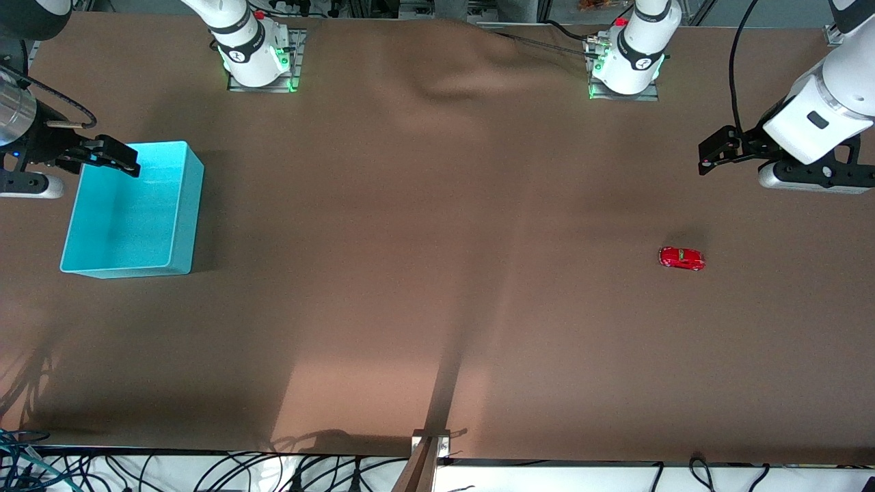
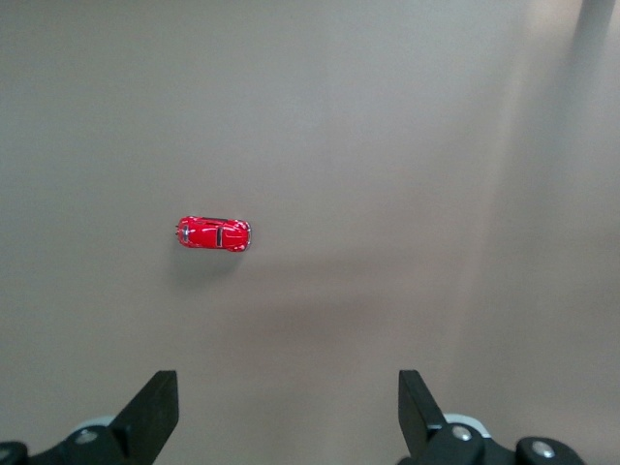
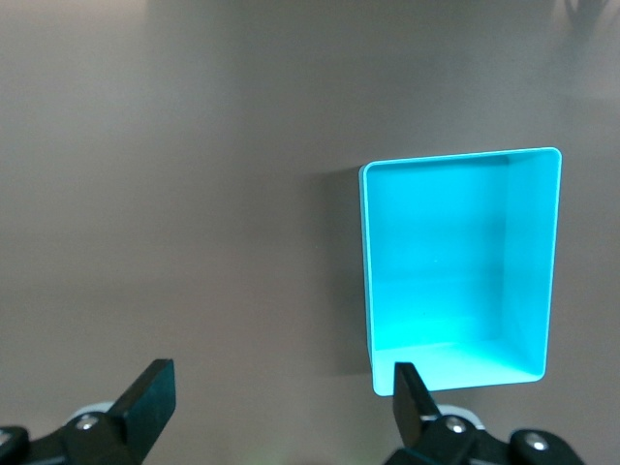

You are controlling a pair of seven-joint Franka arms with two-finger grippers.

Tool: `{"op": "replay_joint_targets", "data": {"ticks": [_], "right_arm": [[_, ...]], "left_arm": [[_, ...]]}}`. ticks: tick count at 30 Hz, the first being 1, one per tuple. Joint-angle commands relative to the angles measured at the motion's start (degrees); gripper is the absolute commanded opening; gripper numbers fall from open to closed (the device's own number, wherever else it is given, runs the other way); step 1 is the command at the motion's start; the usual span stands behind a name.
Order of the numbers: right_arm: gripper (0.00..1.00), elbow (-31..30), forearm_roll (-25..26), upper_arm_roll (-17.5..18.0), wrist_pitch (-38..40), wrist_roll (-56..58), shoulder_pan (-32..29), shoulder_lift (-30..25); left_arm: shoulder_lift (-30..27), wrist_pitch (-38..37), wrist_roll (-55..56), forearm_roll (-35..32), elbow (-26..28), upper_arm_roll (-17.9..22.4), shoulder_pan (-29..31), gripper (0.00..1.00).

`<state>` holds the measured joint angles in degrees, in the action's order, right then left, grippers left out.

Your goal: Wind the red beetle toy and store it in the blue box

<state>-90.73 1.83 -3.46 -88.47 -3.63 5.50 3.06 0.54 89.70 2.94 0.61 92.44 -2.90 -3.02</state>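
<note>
The red beetle toy [image 1: 681, 257] sits on the table [image 1: 437, 307] near the left gripper [image 1: 711, 156], well apart from the blue box [image 1: 184, 205] under the right gripper [image 1: 116, 156].

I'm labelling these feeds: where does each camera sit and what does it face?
Front view: high, facing both bases; shows blue box, red beetle toy, both arms.
Left wrist view: looks down past open left gripper at the toy, shared with front.
Right wrist view: open right gripper above the box, also shared.

It was a robotics lab: two arm bases [image 1: 258, 51] bolted to a brown-covered table [image 1: 437, 307], with loose cables [image 1: 205, 471] trailing along its edge.
</note>
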Motion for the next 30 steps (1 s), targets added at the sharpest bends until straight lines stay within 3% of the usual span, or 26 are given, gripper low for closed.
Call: {"op": "replay_joint_targets", "data": {"ticks": [1,22,30], "right_arm": [[1.0,-0.06,-1.13,-0.06,0.14,0.2,-0.23,-0.42],[1.0,0.03,-1.04,-0.06,-0.04,0.99,-0.32,-0.42],[1.0,0.03,-1.04,-0.06,-0.04,0.99,-0.32,-0.42]], "left_arm": [[0.43,-1.02,-1.62,1.41,-1.47,0.18,0.74,1.0],[2.36,-0.93,-1.36,0.88,-1.56,0.18,0.83,1.0],[4.38,-0.93,-2.32,0.53,-4.72,0.26,0.83,1.0]]}}
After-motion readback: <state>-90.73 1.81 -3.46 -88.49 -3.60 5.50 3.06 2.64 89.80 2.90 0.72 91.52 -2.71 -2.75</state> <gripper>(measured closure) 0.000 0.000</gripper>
